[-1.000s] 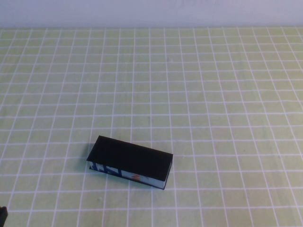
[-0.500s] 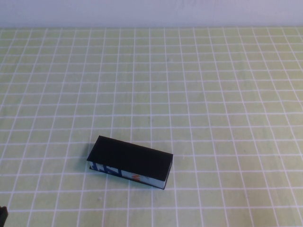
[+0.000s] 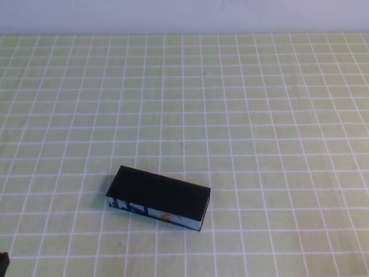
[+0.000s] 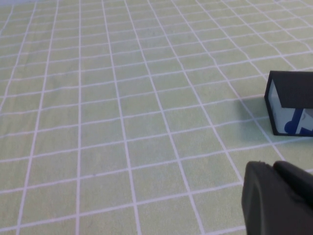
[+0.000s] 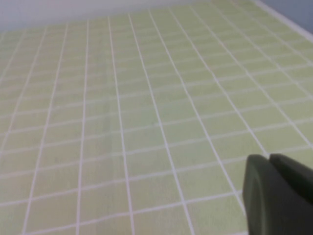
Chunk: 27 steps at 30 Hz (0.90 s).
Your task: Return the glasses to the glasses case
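The glasses case (image 3: 158, 197) lies with its lid down on the green checked cloth, left of centre near the front, its blue-white edge with the orange mark facing me. One end of it shows in the left wrist view (image 4: 292, 104). The glasses are not in view in any frame. My left gripper (image 4: 274, 166) is shut and empty, low over the cloth and short of the case's end; a sliver of it shows at the high view's bottom left corner (image 3: 3, 262). My right gripper (image 5: 268, 159) is shut and empty over bare cloth, outside the high view.
The green cloth with a white grid (image 3: 242, 115) covers the whole table up to a pale wall (image 3: 184, 14) at the back. The table's edge (image 5: 288, 22) shows in the right wrist view.
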Motion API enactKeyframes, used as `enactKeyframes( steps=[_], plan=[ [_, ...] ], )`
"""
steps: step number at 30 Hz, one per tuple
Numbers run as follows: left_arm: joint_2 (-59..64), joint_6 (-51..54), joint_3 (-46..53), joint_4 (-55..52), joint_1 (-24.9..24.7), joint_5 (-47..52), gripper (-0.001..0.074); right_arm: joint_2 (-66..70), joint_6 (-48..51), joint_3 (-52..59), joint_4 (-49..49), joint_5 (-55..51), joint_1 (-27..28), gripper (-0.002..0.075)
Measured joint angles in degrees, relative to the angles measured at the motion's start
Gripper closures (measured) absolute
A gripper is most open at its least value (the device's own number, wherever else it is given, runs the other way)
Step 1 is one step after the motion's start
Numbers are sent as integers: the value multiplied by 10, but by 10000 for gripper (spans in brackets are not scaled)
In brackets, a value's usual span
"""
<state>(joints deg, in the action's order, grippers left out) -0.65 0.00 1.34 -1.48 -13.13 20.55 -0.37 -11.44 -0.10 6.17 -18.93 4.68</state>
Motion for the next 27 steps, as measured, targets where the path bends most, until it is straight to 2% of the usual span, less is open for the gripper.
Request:
enactKeyframes(
  steps=[27],
  plan=[
    [-1,0,0,0,0,0,738,0,0,17,-2,2,0,743]
  ],
)
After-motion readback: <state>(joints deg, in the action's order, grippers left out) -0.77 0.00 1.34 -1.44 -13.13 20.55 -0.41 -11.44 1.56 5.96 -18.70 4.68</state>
